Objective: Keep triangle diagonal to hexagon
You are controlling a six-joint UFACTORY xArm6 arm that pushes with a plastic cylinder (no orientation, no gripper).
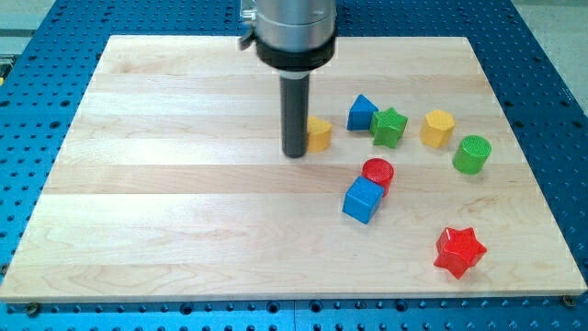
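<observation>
Camera view: wooden bench [165, 184] on a blue perforated base. No pincer shows on this arm, so nothing is held; it ends in a dark rod, and my tip [295, 154] rests on the board touching, or just beside, the 9 o'clock side of a partly hidden yellow block [320, 134], shape not clear. The blue triangle [362, 112] sits at about 2 o'clock from the tip, just beyond that yellow block, with the green star [390, 126] touching or nearly touching its 3 o'clock side. The yellow hexagon [438, 128] lies at 3 o'clock of the star, near the green cylinder [472, 154]. Red cylinder [378, 172] and blue cube [363, 199] are in contact at about 4 o'clock of the tip; the red star [458, 251] stands well apart. Judgement: triangle and hexagon sit almost level, so the diagonal is not yet set; approach step in hand. Next move calls for rounding the yellow block without disturbing it, then nudging the triangle toward 12 o'clock.
</observation>
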